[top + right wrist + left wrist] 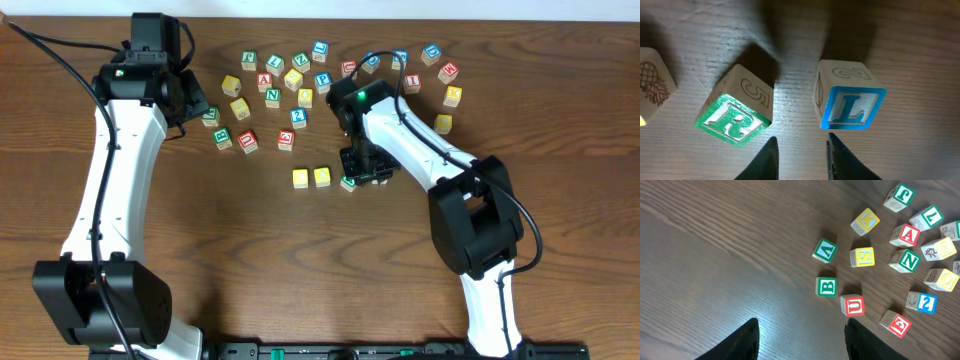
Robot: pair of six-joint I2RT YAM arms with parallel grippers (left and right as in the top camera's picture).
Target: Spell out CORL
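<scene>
Wood-grain table [230,240], both arms over it. Right gripper [800,162] was low at the end of the row, jaws only narrowly apart, nothing between them. Blue L cube [850,102] stood just ahead of one fingertip [840,155]; couldn't tell whether they touched. Green R cube [735,117] lay ahead of the other finger, clear of it. It was twisted askew against the L, with a gap between the two cubes.

Past the R, further from that gripper, was the near yellow-topped cube [322,177]. The far yellow-topped cube [300,178] was just beside it. Top letters on both were unreadable from overhead. Wrist view caught a pineapple engraved on the side of the near one. From overhead the L was hidden under the gripper, and the R poked out at its edge.

Left gripper [802,347] hovered off by the loose pile, jaws wide apart, empty. Green B cube [826,286] was ahead of it, roughly on the centreline. Red U cube [854,305] was just ahead of one finger, not touching. Yellow S cube [862,256] lay beyond those.
</scene>
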